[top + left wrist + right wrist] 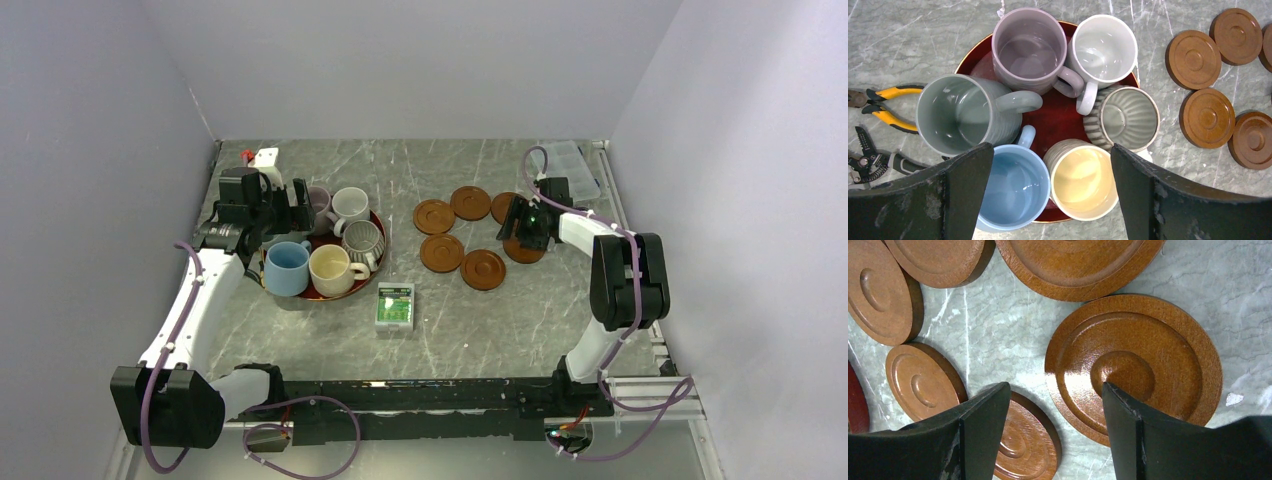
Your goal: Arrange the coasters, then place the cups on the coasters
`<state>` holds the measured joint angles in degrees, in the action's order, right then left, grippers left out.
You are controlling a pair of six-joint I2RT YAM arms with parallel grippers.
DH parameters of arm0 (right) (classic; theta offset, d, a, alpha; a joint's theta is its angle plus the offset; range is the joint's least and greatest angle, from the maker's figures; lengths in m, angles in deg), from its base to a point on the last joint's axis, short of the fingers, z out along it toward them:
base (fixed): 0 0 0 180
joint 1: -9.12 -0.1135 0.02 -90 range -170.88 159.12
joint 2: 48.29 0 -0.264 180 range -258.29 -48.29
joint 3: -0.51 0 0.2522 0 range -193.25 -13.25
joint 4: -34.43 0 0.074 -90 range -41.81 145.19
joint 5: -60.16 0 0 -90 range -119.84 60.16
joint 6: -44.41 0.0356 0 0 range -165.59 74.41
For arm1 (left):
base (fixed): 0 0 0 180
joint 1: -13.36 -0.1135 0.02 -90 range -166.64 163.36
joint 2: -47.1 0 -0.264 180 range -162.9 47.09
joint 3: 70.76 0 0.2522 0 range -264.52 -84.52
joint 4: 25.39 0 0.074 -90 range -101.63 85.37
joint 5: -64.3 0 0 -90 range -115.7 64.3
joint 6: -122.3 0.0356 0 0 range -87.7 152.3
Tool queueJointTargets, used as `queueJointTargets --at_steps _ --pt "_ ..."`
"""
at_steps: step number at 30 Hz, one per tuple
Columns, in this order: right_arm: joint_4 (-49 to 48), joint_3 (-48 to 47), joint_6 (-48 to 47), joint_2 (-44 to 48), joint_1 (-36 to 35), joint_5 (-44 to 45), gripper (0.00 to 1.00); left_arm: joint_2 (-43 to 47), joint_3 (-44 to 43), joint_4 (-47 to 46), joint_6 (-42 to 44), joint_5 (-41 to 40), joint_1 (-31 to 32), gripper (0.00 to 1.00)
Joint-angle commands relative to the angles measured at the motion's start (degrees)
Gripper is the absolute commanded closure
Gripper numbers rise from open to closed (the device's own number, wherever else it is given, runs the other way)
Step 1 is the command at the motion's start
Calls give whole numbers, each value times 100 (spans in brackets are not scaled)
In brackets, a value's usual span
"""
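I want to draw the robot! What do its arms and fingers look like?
The left arm and right arm have white tube-like links joined by chunky black joints. A purple cable loops along each one. The fingers are flat, black and a bit scuffed. A tiny green light glows on the right wrist.

The coasters (1133, 370) are reddish-brown with concentric rings. The tray (1055, 117) is glossy dark red. There is a mauve-pink cup (1028, 45), a white cup (1103, 47), a grey-green cup (955, 115), a light blue cup (1015, 187), a cream cup (1083, 180), and a grey cup (1123, 117) with pale vertical stripes. The worktop (470, 330) is grey marble, white-veined.
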<state>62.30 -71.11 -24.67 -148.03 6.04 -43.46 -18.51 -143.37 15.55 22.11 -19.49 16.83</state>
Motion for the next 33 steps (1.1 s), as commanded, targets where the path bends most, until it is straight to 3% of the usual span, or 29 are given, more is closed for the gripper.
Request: queueJointTargets --at_steps 1,33 --pt "49 91 -68 -2 27 -207 29 31 -144 -195 -34 64 23 7" --pt "-171 346 -41 34 -15 -991 29 48 -136 -213 -28 86 23 7"
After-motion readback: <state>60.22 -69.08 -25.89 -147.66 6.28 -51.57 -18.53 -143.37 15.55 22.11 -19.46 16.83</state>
